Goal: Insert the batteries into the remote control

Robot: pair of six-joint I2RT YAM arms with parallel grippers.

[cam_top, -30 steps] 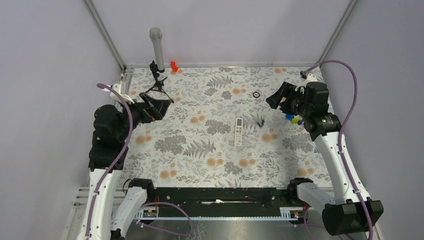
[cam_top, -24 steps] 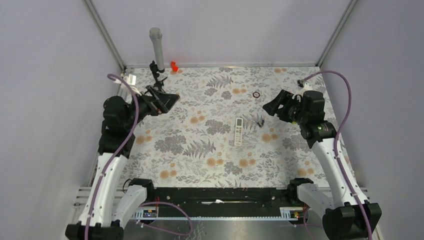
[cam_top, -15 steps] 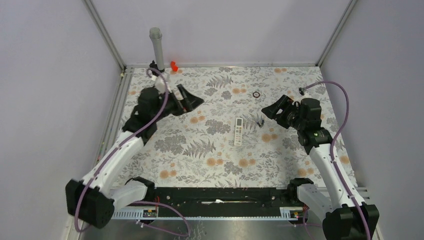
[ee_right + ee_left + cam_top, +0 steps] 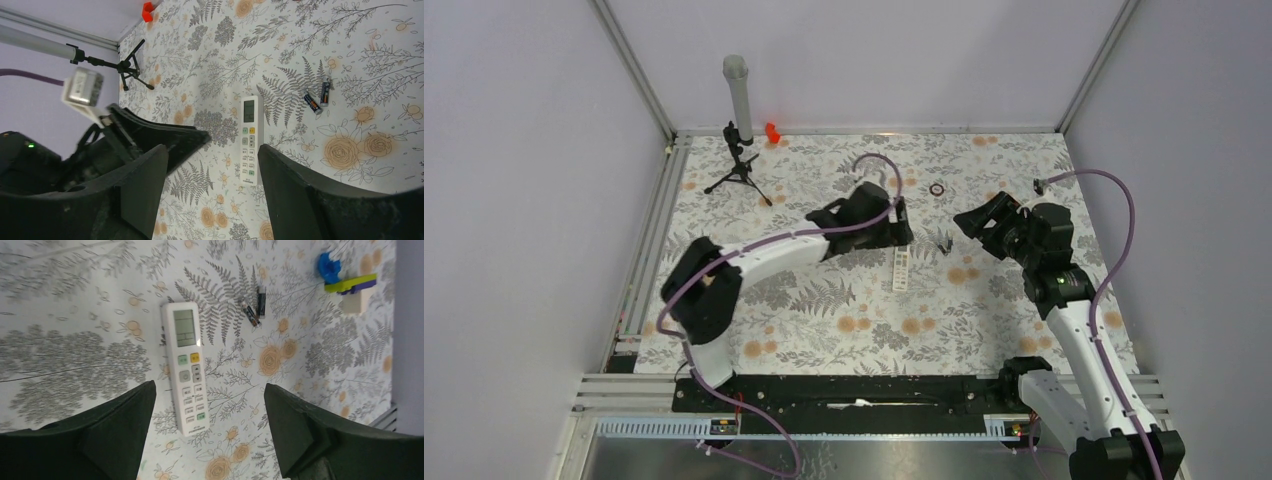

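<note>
Hovering open and empty over the remote (image 4: 183, 365), which lies buttons-up on the table (image 4: 824, 330) with the batteries (image 4: 255, 305) near its screen end, our left gripper (image 4: 209, 392) should straddle its long sides squarely while we keep the open right gripper (image 4: 212, 150) clear.

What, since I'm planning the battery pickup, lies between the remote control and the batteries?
Only bare fern-printed tablecloth separates the remote control from the batteries, clearest in the left wrist view.

Facing each other, both empty.
The left end effector (image 4: 207, 395) and the right end effector (image 4: 211, 150) pointed inward and downward, jaws standing wide apart.
</note>
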